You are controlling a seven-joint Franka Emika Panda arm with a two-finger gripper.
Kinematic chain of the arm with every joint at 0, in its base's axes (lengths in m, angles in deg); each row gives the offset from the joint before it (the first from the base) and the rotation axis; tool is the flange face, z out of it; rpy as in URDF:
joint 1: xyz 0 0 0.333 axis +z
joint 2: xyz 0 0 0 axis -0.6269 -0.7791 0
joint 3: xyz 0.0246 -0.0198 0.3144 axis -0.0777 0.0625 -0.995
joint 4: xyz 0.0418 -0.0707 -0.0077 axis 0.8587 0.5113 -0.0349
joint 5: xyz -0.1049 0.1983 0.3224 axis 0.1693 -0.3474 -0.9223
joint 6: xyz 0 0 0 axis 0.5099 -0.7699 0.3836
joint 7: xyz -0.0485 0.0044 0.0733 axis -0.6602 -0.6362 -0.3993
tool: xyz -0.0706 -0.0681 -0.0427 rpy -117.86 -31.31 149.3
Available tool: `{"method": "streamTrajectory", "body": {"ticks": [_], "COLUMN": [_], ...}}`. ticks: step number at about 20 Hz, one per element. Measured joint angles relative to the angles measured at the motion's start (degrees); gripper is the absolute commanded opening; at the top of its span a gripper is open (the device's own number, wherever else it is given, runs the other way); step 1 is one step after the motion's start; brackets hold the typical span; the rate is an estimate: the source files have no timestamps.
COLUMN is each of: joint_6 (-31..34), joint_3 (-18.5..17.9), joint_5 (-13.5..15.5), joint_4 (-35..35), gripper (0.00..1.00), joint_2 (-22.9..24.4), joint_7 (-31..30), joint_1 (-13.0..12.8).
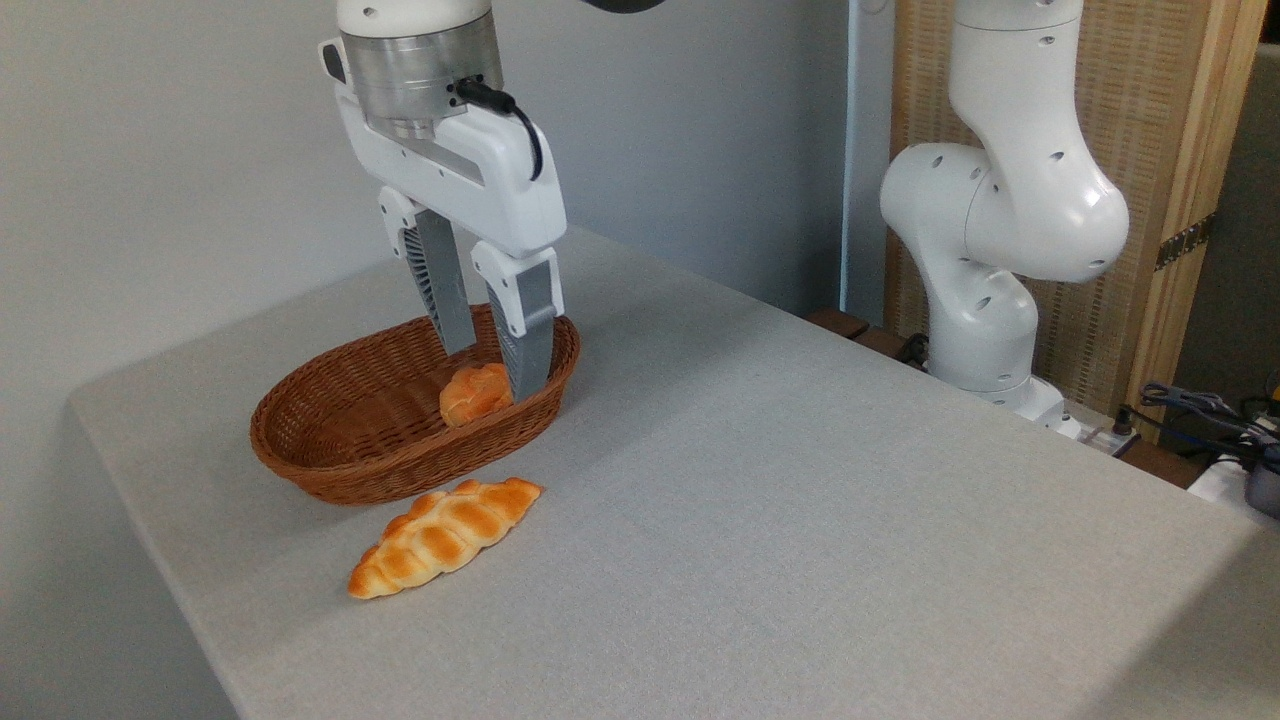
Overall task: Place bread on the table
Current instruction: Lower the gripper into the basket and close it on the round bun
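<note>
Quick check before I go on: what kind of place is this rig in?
Likely a robotics lab: a bare cloth-covered table, the arm's base mounted beside it, loose cables at right, and replica-looking bread.

wicker basket [330, 450] on table [800, 500], left part, toward back. bun [470, 393] inside basket, at its right end. gripper [495, 372] above basket's right end, fingers well above bun. braided loaf [445, 537] on table just in front of basket, apart from it. arm base [985, 330] behind table's right rear edge.
</note>
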State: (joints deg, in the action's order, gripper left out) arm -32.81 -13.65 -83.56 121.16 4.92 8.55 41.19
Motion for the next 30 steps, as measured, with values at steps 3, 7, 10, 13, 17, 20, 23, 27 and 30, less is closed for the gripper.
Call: {"method": "streamTrajectory", "body": {"ticks": [3, 7, 10, 13, 17, 20, 23, 27, 30], "joint_6": [0.1, -5.7, -13.3, -21.1, -27.2, -29.1, -30.6, -31.0, -31.0], "joint_3": [4.4, 10.0, 12.8, 16.6, 19.4, 19.9, 20.4, 20.8, 20.9], "joint_5": [0.7, 3.0, 5.5, 6.4, 6.6, 6.6, 6.5, 2.8, 2.2], "joint_4": [1.2, 6.7, 13.6, 19.3, 24.3, 25.8, 26.7, 27.2, 27.3], "gripper": [1.00, 1.00, 1.00, 1.00, 1.00, 1.00, 0.79, 0.32, 0.28], "joint_2": [-0.3, 0.1, 1.4, 1.6, 1.3, 1.0, 0.8, 0.6, 0.3], "joint_7": [-0.1, -0.3, -0.3, -0.3, -0.3, -0.2, -0.1, 0.0, 0.0], "joint_1": [-0.8, -1.2, -1.2, -1.2, -1.2, -1.2, -1.2, -1.2, -1.2]}}
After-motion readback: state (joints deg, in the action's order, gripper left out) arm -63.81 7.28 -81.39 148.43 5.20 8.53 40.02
